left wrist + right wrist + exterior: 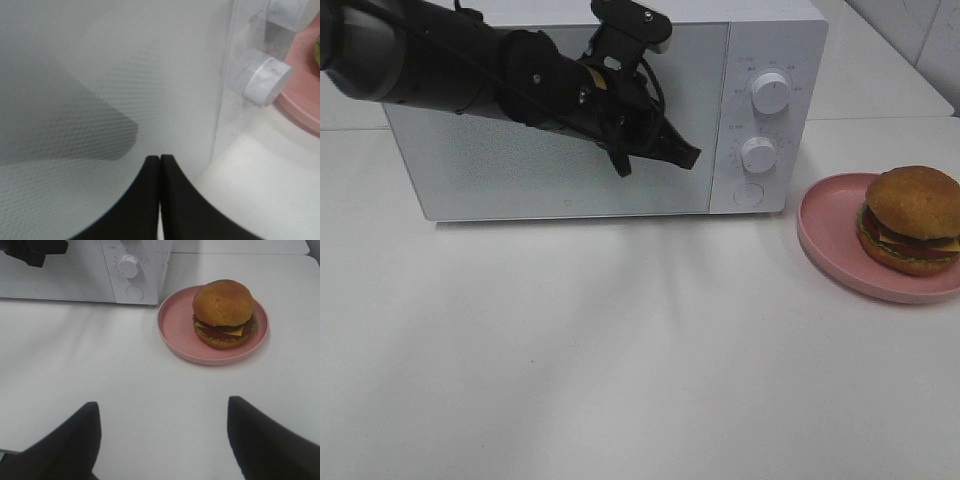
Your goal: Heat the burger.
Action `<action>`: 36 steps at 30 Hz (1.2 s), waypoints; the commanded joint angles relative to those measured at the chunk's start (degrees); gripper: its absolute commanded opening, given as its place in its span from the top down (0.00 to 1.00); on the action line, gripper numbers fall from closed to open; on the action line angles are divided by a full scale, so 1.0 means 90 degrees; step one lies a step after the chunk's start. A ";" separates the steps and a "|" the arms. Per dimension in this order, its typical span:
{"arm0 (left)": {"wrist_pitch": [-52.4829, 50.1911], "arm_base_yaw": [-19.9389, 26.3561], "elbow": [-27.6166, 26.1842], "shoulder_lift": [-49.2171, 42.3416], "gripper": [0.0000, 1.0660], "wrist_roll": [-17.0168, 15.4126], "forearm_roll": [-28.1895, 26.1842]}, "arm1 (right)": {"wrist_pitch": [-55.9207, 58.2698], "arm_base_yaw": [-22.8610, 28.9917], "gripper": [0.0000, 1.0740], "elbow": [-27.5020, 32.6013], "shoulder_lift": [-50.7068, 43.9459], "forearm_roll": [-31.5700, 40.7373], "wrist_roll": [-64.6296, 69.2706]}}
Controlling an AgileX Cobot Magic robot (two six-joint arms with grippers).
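The burger (912, 219) with its golden-brown bun sits on a pink plate (825, 235) at the right of the table, also seen as burger (223, 313) on plate (176, 327) in the right wrist view. A white microwave (570, 170) stands at the back with its door closed. My left gripper (688, 155) is shut, its tips close in front of the door's right side near the control panel; the left wrist view shows the fingers (160, 200) pressed together before the door glass (100, 100). My right gripper (162, 435) is open and empty, well short of the plate.
Two white knobs (771, 92) (759, 154) and a round button (748, 194) sit on the microwave's panel. The lower knob (261, 77) shows in the left wrist view. The white table (620, 340) spreads in front.
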 commanded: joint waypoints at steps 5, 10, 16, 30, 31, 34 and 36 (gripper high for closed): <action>0.0191 0.0038 -0.0567 -0.0095 1.00 0.0407 0.0809 | 0.0006 -0.0025 0.37 0.0013 -0.0045 -0.0019 0.0045; 0.1445 -0.0057 -0.0567 -0.0618 1.00 0.0325 0.0999 | 0.0006 -0.0025 0.37 0.0013 -0.0045 -0.0019 0.0045; 0.3495 0.0000 -0.0567 -0.1375 1.00 -0.0210 0.0961 | 0.0006 -0.0025 0.37 0.0013 -0.0045 -0.0019 0.0045; 0.6411 0.0223 -0.0567 -0.2750 1.00 -0.1929 0.2368 | 0.0006 -0.0025 0.37 0.0013 -0.0045 -0.0019 0.0045; 0.6411 0.0223 -0.0567 -0.2750 1.00 -0.1929 0.2368 | 0.0006 -0.0025 0.37 0.0013 -0.0045 -0.0019 0.0045; 0.7073 0.0579 -0.0567 -0.2922 1.00 -0.2336 0.2285 | 0.0006 -0.0025 0.37 0.0013 -0.0045 -0.0019 0.0045; 0.7531 0.0879 -0.0567 -0.3069 1.00 -0.2476 0.2279 | 0.0006 -0.0025 0.37 0.0013 -0.0045 -0.0019 0.0045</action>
